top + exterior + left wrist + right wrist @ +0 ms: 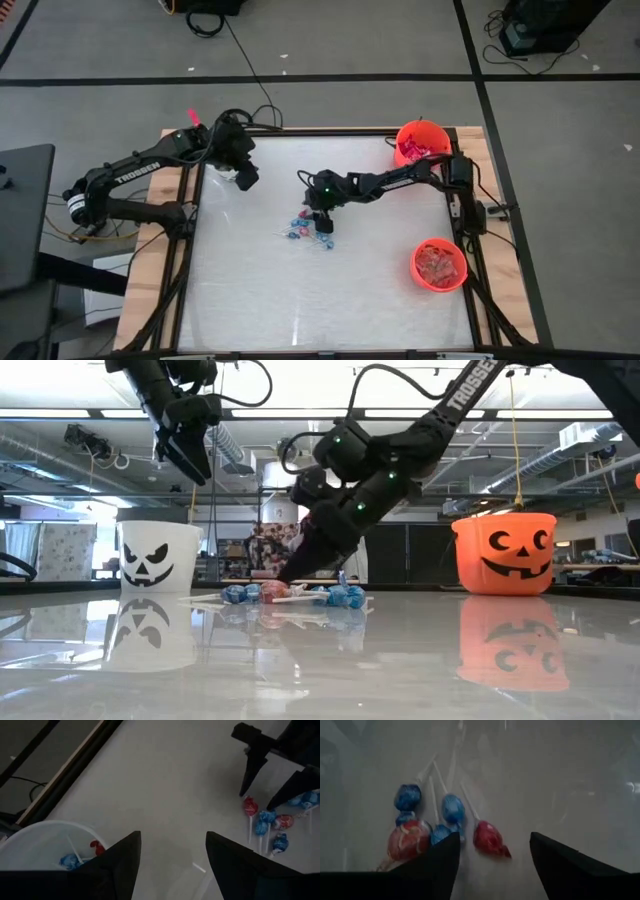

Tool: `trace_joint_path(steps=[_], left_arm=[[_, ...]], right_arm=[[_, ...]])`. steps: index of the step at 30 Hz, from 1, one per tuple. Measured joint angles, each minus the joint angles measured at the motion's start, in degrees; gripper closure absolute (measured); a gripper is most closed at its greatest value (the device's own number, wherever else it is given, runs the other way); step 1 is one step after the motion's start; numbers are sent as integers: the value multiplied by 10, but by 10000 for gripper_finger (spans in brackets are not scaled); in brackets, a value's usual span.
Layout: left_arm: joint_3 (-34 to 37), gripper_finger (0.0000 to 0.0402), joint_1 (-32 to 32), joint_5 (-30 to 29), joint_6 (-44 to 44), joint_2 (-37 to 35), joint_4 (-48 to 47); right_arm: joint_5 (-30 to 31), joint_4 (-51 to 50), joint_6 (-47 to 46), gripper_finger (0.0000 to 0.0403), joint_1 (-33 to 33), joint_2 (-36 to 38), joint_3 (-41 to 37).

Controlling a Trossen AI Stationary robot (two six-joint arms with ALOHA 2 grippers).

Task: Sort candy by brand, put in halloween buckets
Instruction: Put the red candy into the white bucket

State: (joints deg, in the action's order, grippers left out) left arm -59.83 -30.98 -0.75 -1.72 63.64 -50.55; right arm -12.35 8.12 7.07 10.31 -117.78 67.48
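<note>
Table (250, 300): pale top, wooden frame, two arms at work over it.

Far orange bucket (421, 144), far right corner: holds pink and red packets. Counted as sorted.

Near orange bucket (440, 264), right edge, nearer the front: holds reddish wrapped pieces. Counted as sorted.

White bucket (35, 842), far left, beneath the left arm: holds at least one blue and one red lollipop (97, 847), sticks showing. Partly filled.

Loose lollipops (308, 229), mid-table: a small cluster of blue and red heads on white sticks, at least seven as far as I can tell. These are what is left.

Right gripper (492, 852): low over the cluster, fingers spread, nothing between them; a red lollipop (489, 839) lies just ahead in the gap.

Left gripper (172, 852): above the white bucket's rim, fingers apart, nothing held.

Judgement: most of the job looks done. Only the lollipop cluster remains, presumably bound for the white bucket.
</note>
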Motion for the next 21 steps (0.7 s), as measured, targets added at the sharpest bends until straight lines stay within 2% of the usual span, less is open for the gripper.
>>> trace_joint_path(steps=[4,10,18,21], left_arm=[[0,173,0,0,-2,0,-3],[0,173,0,1,-2,0,-1],[0,173,8,8,-4,0,-1],[0,173,15,39,-1,0,1]], right_arm=[[-2,25,1,153,-2,-15,0],[-5,42,4,184,-2,-31,1],[-21,45,9,269,1,-31,0],[-28,58,0,313,5,-38,1]])
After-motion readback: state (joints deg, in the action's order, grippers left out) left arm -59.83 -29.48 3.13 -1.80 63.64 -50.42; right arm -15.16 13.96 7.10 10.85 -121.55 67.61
